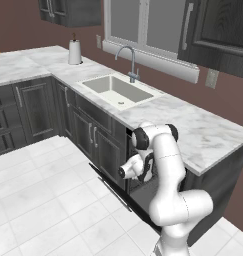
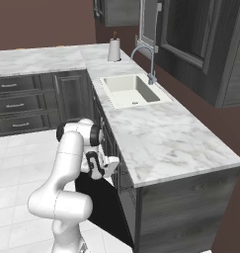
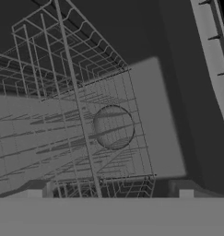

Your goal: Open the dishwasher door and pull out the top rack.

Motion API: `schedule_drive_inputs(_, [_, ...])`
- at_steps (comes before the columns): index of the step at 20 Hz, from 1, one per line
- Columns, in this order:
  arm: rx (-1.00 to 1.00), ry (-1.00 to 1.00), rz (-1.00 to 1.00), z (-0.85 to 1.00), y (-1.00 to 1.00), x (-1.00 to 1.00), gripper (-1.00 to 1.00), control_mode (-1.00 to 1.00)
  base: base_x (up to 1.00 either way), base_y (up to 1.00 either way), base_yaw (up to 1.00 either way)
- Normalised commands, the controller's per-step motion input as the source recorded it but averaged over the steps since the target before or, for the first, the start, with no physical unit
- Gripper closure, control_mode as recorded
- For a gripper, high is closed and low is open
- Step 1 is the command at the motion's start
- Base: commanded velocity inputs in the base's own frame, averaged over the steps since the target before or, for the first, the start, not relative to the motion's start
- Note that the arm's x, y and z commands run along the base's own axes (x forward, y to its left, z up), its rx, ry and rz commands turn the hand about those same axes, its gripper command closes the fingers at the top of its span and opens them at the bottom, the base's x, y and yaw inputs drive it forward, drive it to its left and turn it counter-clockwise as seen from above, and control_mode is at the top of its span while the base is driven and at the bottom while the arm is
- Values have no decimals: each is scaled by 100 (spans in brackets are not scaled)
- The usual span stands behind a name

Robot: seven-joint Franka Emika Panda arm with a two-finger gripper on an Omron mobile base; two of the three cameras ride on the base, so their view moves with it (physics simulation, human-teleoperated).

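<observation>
Spread wide and holding nothing, the hand (image 1: 127, 171) hangs low in front of the open dishwasher, its two pale grey finger tips (image 3: 36, 190) at the bottom of the hand view, pointing into the cavity. One dishwasher door (image 2: 102, 207), a flat plain black panel, is dropped open and slopes down toward the pale tiled floor (image 1: 38, 200); in the left base view one slim silver-grey bar handle (image 1: 115, 194) runs along its outer edge. Just beyond the finger tips sits one top rack (image 3: 62, 115), a shallow basket of thin grey wire in a square grid, inside the dark tub; a single round shape shows through the wires against a lighter grey panel behind.

Above the opening lies one L-shaped table (image 2: 161, 138) of white marble with grey veining. Set into it is one rectangular cream sink (image 1: 118, 90), with one arched metal faucet (image 1: 129, 62) at its back rim. Farther off, near the corner, stands one white paper-towel roll (image 1: 74, 52) on an upright holder. Dark woodgrain cabinet doors (image 1: 100, 140) with raised panels and vertical handles run under the table. One window (image 1: 143, 22) with a pale sill sits in the brown wall behind the faucet.
</observation>
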Motion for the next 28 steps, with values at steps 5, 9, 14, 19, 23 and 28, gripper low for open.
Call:
schedule_drive_inputs(5, [-3, 0, 0, 0, -8, 5, -100, -100, 0, 0, 0])
schedule_drive_inputs(9, [-1, 0, 0, 0, -10, 2, -100, -100, 0, 0, 0])
schedule_drive_inputs(14, [0, 0, 0, 0, -9, 7, -100, -100, 0, 0, 0])
schedule_drive_inputs(19, [0, 0, 0, 0, -10, 8, -100, -100, 0, 0, 0])
schedule_drive_inputs(23, [-2, 0, 0, -3, -7, 4, -100, -100, 0, 0, 0])
schedule_drive_inputs(28, [-1, 0, 0, -13, -6, 8, -100, -100, 0, 0, 0])
